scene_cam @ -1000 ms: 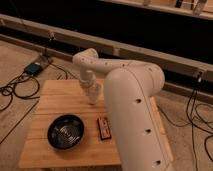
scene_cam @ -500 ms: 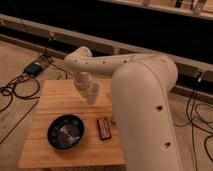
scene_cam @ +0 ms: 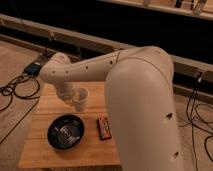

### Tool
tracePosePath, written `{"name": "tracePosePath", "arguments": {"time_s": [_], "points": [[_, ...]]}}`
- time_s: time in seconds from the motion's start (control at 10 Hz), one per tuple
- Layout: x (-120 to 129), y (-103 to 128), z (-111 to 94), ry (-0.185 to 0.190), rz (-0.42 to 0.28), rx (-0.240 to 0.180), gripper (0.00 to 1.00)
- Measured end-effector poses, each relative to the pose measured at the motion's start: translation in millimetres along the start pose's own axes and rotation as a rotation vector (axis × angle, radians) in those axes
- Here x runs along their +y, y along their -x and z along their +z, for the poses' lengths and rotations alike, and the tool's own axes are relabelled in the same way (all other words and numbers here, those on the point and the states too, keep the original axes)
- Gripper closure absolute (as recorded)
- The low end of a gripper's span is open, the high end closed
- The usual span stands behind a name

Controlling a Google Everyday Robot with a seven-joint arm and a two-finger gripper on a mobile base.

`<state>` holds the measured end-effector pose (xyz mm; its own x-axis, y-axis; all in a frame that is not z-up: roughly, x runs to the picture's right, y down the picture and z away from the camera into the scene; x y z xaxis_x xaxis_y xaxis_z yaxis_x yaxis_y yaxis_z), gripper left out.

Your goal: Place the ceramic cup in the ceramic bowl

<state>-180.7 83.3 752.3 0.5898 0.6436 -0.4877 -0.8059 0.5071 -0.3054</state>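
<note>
the gripper (scene_cam: 73,96) is at the end of the white arm (scene_cam: 140,100), over the back left part of the wooden table (scene_cam: 92,150). it looks closed on the cup (scene_cam: 80,99), but the light is dim here and the wrist covers most of it, so i say this with some care. the cup is pale cream, with its open mouth up, and it touches the gripper on the right side in the view. i cannot tell if its bottom rests on the wood or hangs just above it. the bowl (scene_cam: 65,132) stands in front of the cup, nearer to the camera and a little to the left. it is black, round and shallow, with thin rings inside. the cup is apart from it, not in it. just beside the bowl on its right lies a small dark bar (scene_cam: 103,127) with some red-orange on it, flat on the table. the thick arm fills the right half of the view. on the floor at the left are black cables (scene_cam: 12,92) and a small blue box (scene_cam: 34,68).
</note>
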Motion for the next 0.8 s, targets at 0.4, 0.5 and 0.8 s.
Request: {"name": "tracePosePath", "arguments": {"time_s": [0.4,0.5,0.8], "points": [[58.8,-23.4,5.1,-0.044,-0.048,0.040,1.00],[72.6,-30.2,9.3,-0.051,-0.050,0.048,1.00],[106.7,-41.4,28.6,-0.039,-0.016,0.033,1.00]]}}
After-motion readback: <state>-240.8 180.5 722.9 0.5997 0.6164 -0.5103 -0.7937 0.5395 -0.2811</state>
